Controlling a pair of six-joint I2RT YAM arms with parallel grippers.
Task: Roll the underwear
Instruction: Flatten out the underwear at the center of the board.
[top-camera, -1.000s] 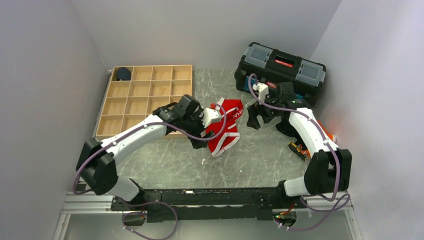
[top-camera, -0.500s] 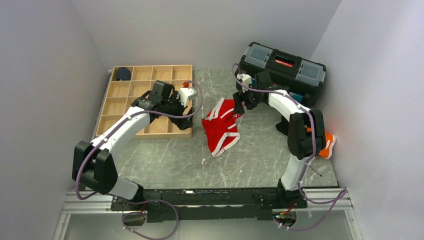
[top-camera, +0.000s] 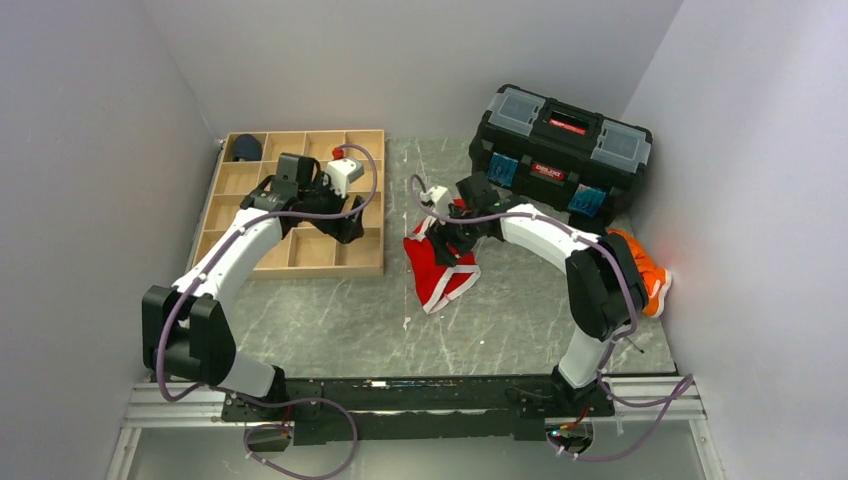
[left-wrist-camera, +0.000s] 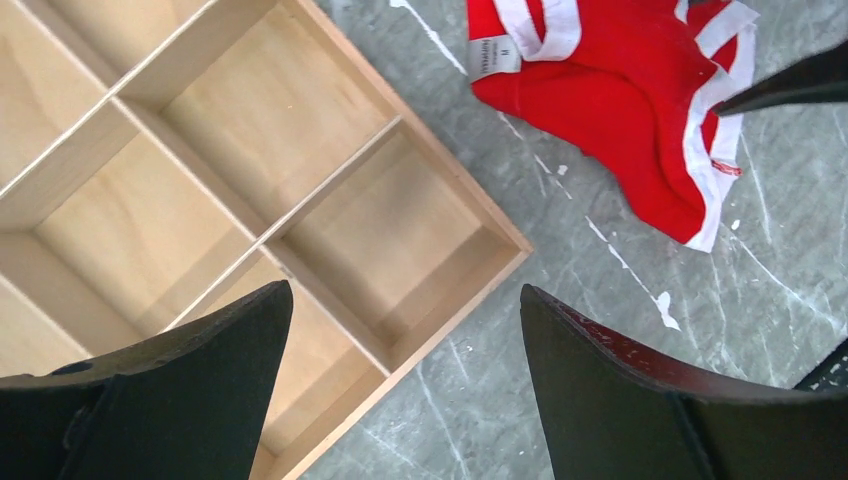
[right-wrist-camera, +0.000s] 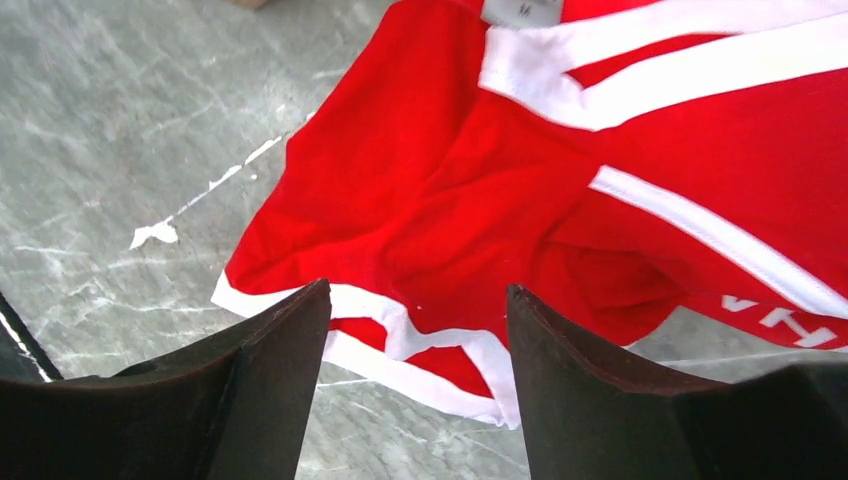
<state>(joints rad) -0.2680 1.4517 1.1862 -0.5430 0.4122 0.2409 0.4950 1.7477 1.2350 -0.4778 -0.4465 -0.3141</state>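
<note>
Lying on the tabletop, the underwear is seen just under the right fingers, which are spread apart. The left fingers are held wide apart over the tray.

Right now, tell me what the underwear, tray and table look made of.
Underwear: soft cloth, perhaps cotton, matte red with white trim; it creases and drapes.
Tray: pale, unfinished-looking wood, possibly plywood; faint grain, matte.
Table: grey stone-look surface, marble or a printed laminate, I cannot tell which; white veins.
</note>
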